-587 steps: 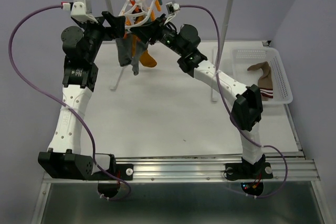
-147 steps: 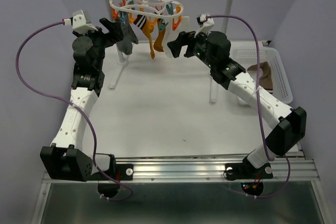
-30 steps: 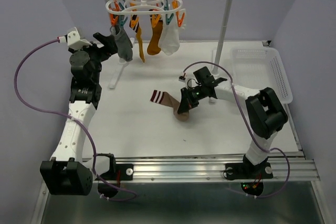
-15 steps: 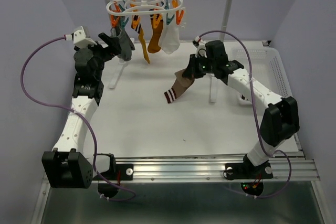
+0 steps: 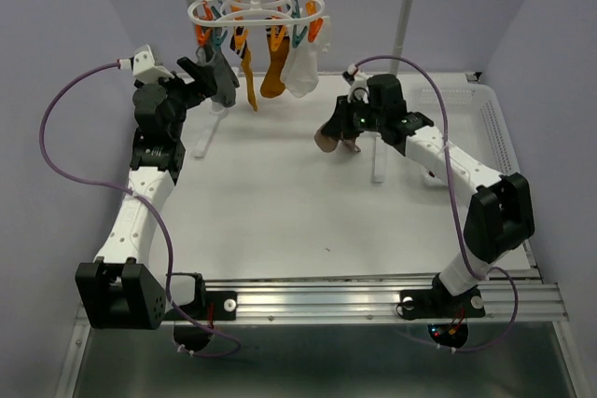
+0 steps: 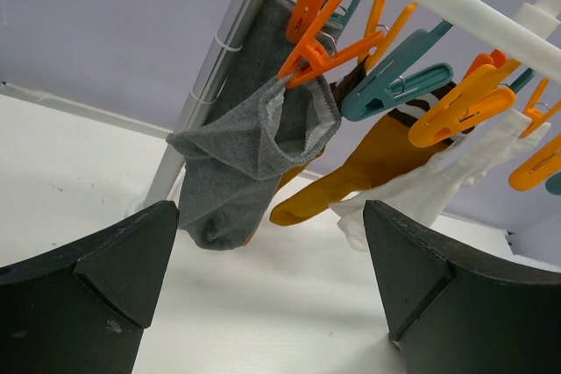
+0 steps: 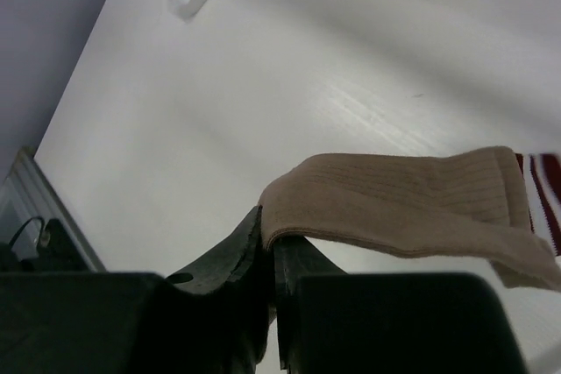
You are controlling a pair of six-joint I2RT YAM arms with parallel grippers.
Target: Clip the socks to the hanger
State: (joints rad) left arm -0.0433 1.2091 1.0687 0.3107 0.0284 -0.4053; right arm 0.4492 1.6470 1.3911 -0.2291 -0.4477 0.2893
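Top view, right fingers (image 5: 341, 122): clamped on the beige striped sock (image 5: 326, 141), which hangs bunched just below them, clear of the desk (image 5: 280, 221).
Top view, hanger (image 5: 256, 10): up and left of your right fingers, well apart. The left fingers (image 5: 200, 72) are nearer, just beside its grey sock (image 5: 222, 83).
Left wrist, left fingers (image 6: 88, 286): wide apart, holding nothing, with a teal clip (image 6: 396, 85) above and between them.
Right wrist, sock (image 7: 394, 190): pinched at one edge. Its long axis runs rightward away from the fingers (image 7: 228, 260), with the striped cuff farthest.
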